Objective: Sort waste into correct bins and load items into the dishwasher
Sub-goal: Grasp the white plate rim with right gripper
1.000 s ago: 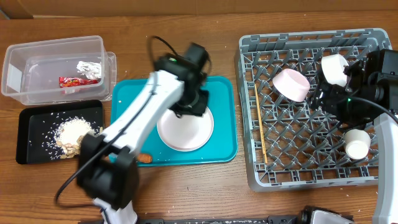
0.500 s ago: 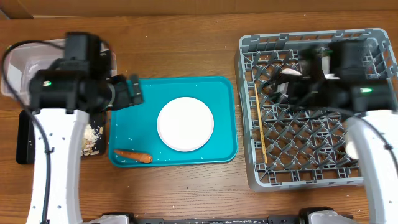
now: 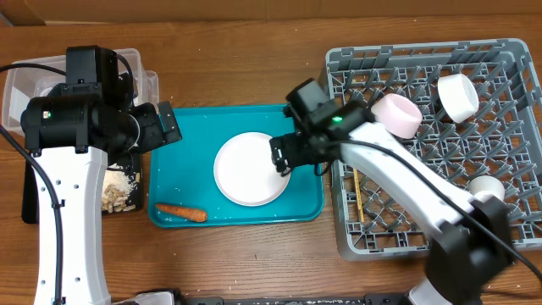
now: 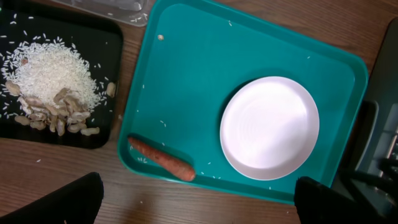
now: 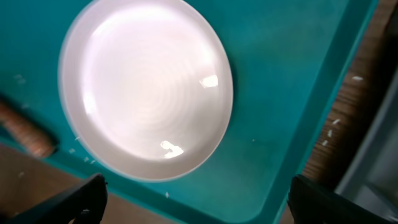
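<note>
Plate (image 3: 251, 169), round and white, lies on the teal tray (image 3: 305, 202) right beneath the right gripper (image 5: 196, 182), whose fingers are spread wide with nothing between them. They do not touch the rim. Beyond the plate from that gripper, a carrot (image 3: 180, 212) rests by the tray's lip. The left gripper (image 4: 196, 190) hangs over the tray's opposite side, equally wide apart and empty. To its left, a black tray (image 4: 118, 37) carries rice (image 4: 46, 65) and nut shells (image 4: 56, 115).

The left arm covers most of the clear tub (image 3: 148, 85) and part of the black tray. The right arm crosses the dish rack (image 3: 423, 246), hiding the upper end of the chopsticks (image 3: 357, 199).

Bare teal rings the plate. A narrow strip of wooden table (image 3: 330, 222) separates tray from rack.
</note>
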Robot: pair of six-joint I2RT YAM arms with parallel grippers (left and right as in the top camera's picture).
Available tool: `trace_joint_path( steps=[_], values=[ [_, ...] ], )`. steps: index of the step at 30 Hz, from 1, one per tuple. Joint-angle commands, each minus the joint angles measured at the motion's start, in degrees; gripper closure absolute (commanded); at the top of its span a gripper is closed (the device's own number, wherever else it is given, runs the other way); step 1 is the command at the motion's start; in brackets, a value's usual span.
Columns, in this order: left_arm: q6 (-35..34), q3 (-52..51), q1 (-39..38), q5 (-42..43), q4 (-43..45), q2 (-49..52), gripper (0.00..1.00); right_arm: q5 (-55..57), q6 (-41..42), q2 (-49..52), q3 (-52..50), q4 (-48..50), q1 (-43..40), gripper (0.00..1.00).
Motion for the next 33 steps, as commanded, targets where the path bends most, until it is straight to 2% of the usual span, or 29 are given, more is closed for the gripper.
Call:
trace_joint_path(
  steps=[1,7,10,17,22,28,33],
  values=[
    [0.07,0.5,0.2,-0.2,-0.13,0.24,0.0,-0.28,5.29,6.1,1.46,1.57,0.79,0.08],
    [0.07,0.5,0.2,-0.2,-0.07,0.24,0.0,-0.5,10.45,13.6,1.44,3.43,0.92,0.22],
    [0.07,0.37,0.2,-0.2,-0.04,0.24,0.0,-1.77,10.8,15.85,1.44,4.11,0.92,0.33],
    [0.04,-0.72,0.2,-0.2,0.15,0.24,0.0,-1.84,10.8,17.57,1.44,4.63,0.92,0.72],
    [0.04,-0.72,0.2,-0.22,0.15,0.24,0.0,-1.86,10.8,17.49,1.57,4.81,0.15,0.96],
    [0.07,-0.72,0.22,-0.33,0.24,0.24,0.0,0.68,8.92,13.25,6.78,-0.94,-3.06,0.96],
    [0.07,-0.72,0.22,-0.42,0.46,0.24,0.0,11.08,5.79,4.59,15.78,-8.31,-6.19,0.96]
  ],
)
